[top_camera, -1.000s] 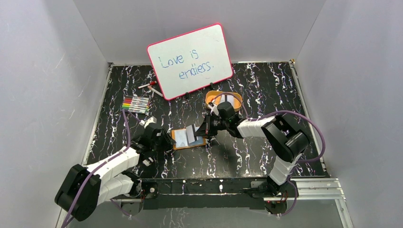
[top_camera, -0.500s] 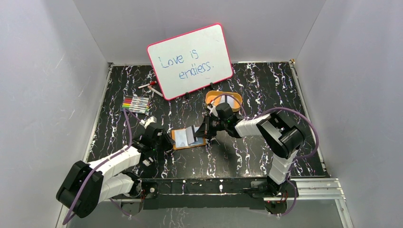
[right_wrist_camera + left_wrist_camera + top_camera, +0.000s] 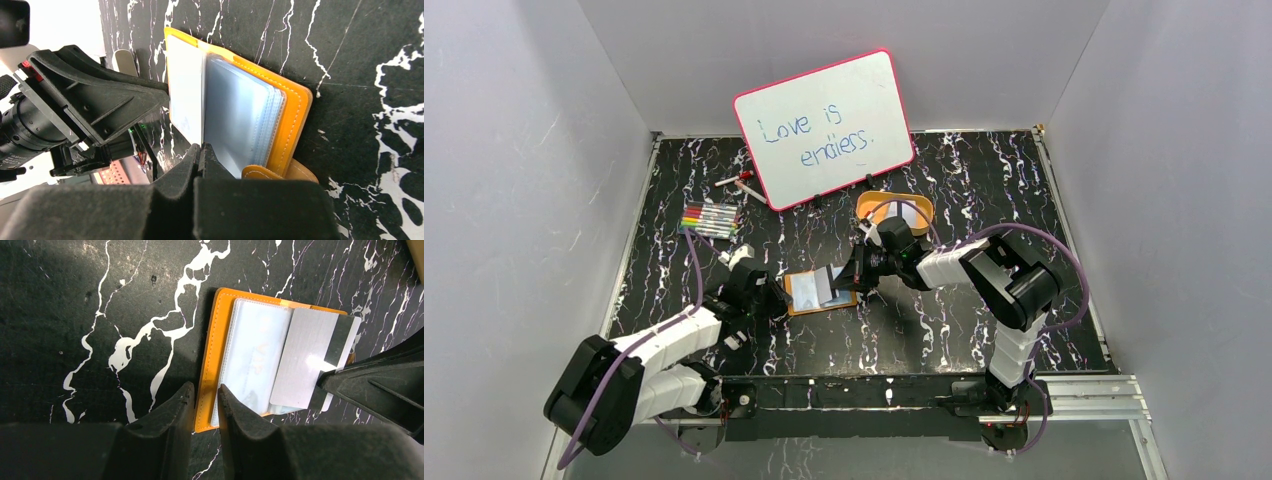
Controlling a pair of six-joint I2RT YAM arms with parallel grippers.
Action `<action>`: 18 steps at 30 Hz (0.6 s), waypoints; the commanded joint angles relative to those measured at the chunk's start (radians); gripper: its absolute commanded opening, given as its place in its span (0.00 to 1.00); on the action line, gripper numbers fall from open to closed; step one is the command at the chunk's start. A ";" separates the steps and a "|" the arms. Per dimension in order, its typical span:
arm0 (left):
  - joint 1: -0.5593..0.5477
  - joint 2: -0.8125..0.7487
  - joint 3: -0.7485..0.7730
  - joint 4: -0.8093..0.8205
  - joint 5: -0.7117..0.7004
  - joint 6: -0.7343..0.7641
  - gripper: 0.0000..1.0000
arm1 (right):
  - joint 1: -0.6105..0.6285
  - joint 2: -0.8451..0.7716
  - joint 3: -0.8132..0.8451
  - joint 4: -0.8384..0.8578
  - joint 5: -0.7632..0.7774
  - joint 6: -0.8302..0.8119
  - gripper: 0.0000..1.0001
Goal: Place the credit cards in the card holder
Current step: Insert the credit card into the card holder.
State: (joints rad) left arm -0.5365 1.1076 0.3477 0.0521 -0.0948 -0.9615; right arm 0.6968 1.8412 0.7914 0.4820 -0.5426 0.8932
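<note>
My right tool (image 3: pixel 200 152) is clamped on one edge of a card (image 3: pixel 305 352), at its dark stripe. The card lies slantwise over the clear sleeves of the open holder (image 3: pixel 207 370). My left tool (image 3: pixel 204 396) stands narrowly apart, straddling the holder's orange left edge, and I don't judge it to be pinching anything. The holder lies near the middle of the bench (image 3: pixel 75 315), toward the near edge. My worry is that an edge grip lets the card pivot if it snags a sleeve mouth. If I push with the holder unpinned, it would skid, and the card could slip between pages instead of into a pocket.
</note>
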 commanded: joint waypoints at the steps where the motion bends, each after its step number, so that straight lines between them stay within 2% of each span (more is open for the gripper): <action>1: 0.004 0.013 -0.012 -0.003 -0.005 0.008 0.22 | 0.005 0.008 0.030 0.059 -0.023 0.009 0.00; 18: 0.004 0.008 -0.021 0.000 0.001 0.002 0.19 | 0.007 0.035 0.020 0.083 -0.029 0.033 0.00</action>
State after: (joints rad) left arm -0.5365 1.1194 0.3428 0.0757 -0.0925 -0.9623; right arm 0.6971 1.8637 0.7914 0.5205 -0.5610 0.9180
